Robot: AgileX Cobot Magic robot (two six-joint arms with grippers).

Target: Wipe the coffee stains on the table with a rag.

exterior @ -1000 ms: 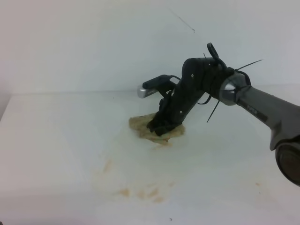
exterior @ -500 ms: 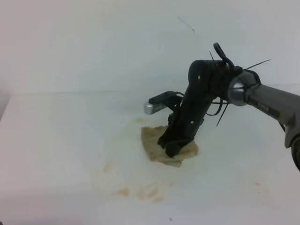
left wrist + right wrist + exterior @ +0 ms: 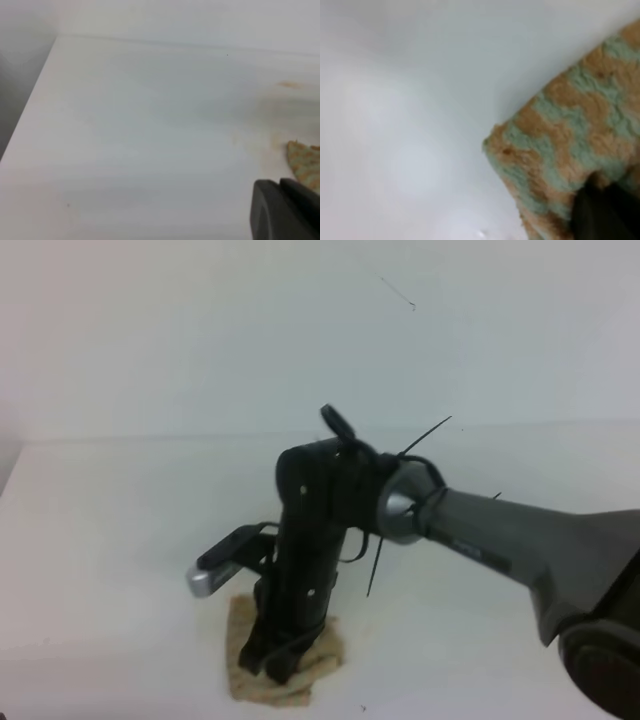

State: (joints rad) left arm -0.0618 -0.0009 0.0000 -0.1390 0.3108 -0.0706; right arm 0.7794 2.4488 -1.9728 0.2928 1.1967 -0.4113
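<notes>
Right tool (image 3: 272,665): tips pressed together, pinching the rag (image 3: 312,660) and bearing down on it from above, arm reaching in from the right and tilted steeply over the cloth. In the right wrist view the dark tips sit at the lower right, sunk into the pile of the speckled tan-and-pale rag (image 3: 570,145), whose corner points toward bare white surface. Left tool: the two dark tips show at the lower right of the left wrist view, side by side and closed together.

Rag lies flat on the desk (image 3: 120,540) at the near edge of the scene, slightly left of centre, bunched a little around the tips.

Coffee stains: none visible in the high view around the rag; the arm and cloth cover that patch. Left wrist view shows a faint tan smear (image 3: 289,84) toward the far right of the desk and a pale brownish haze just left of the rag corner (image 3: 303,162).

Judgement on the step: a wiping stroke, cloth dragged under pressure.
- Keep the downward load even so the cloth stays flat and does not roll up under the tips.
- Hold the pinch firm; a slack grip would leave the rag behind.
- Overlap strokes and carry them out to the pale residue.
- The near desk edge is close; keep strokes short there.
</notes>
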